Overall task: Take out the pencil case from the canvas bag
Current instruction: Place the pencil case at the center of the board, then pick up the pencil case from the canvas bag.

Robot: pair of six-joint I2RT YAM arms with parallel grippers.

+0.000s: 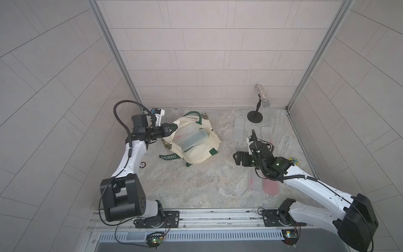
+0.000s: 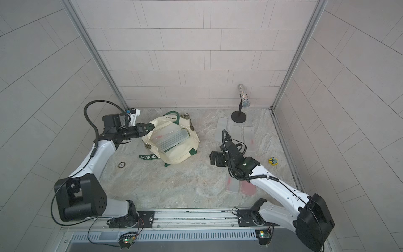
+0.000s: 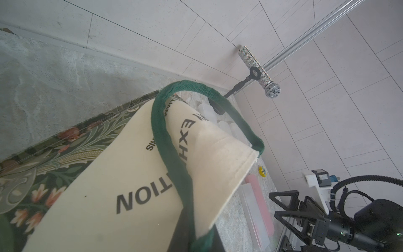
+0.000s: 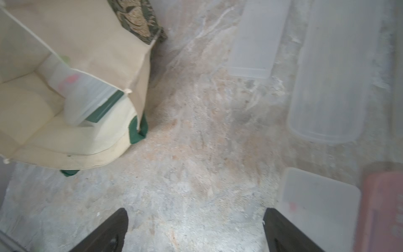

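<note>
The canvas bag (image 1: 199, 153) is lying on the left half of the marbled tabletop (image 1: 196, 189) with its mouth gaping upward, and a frosted translucent pencil case (image 1: 192, 137) is resting inside it, in plain sight in both top views. The left gripper (image 1: 169, 128) is pinching the far-left part of the bag's rim, its 2 jaws pressed together on the cloth where a dark green strap handle (image 3: 174, 152) joins it, and is holding that edge up. A second strap lettered "MORRIS" (image 1: 169, 157) is trailing flat on the near-left side. The right gripper (image 4: 195, 216) is hovering over bare tabletop to the right of the bag, jaws spread wide and holding nothing. Several more pencil cases (image 1: 239, 128) are lying on the right, 1 of them pink (image 1: 271, 184). A glittery microphone (image 1: 262, 96) is standing in the far right corner.
</note>
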